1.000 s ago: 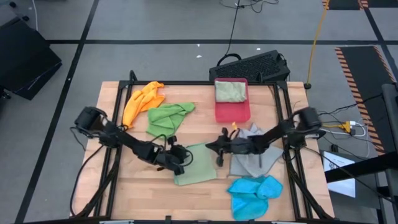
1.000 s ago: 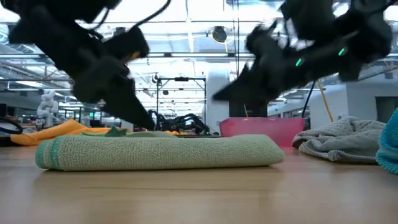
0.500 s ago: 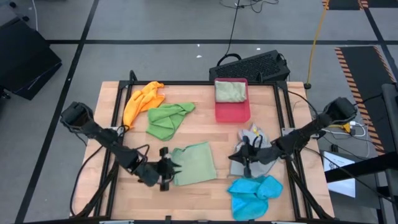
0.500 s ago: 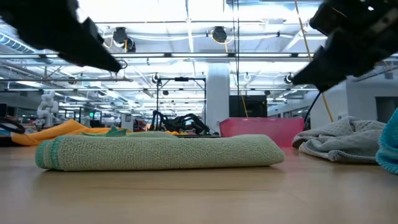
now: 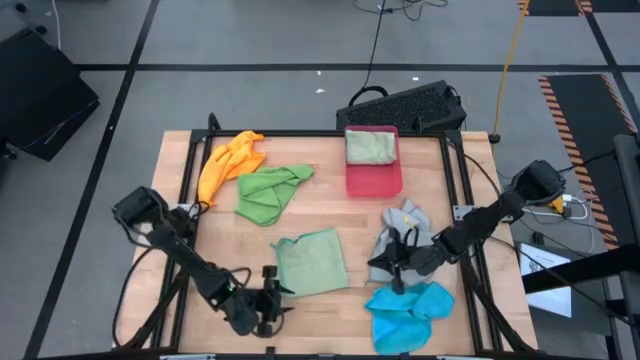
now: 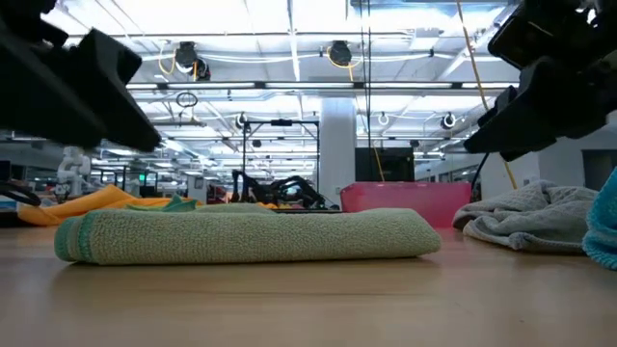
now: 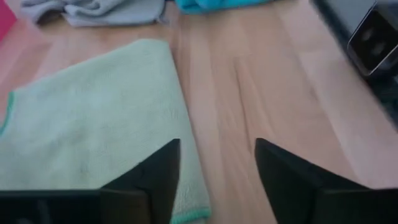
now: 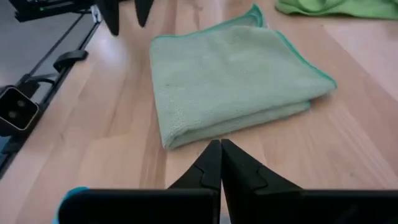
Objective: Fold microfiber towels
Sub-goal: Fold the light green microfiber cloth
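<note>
A pale sage green microfiber towel (image 5: pixel 312 262) lies folded flat in the table's middle, also seen in the low view (image 6: pixel 251 236), the left wrist view (image 7: pixel 93 118) and the right wrist view (image 8: pixel 230 74). My left gripper (image 5: pixel 270 300) stands open off the towel's near left corner, raised above the wood (image 7: pixel 217 162). My right gripper (image 8: pixel 221 149) is shut and hovers at the left edge of a crumpled grey towel (image 5: pixel 408 232), pointing at the folded towel (image 5: pixel 380 263). Orange (image 5: pixel 230 160), bright green (image 5: pixel 268 190) and bright blue (image 5: pixel 410 312) towels lie crumpled.
A pink-red tray (image 5: pixel 373 178) at the far middle holds another folded pale green towel (image 5: pixel 370 147). Bare wood lies between the folded towel and the near edge. Black frame rails run along the table's left and right sides.
Both grippers have drawn away from the folded sage towel, which has stayed put. My left gripper has gone toward the near left of the table. My right gripper has swung toward the right edge, ending over the grey towel's edge.
</note>
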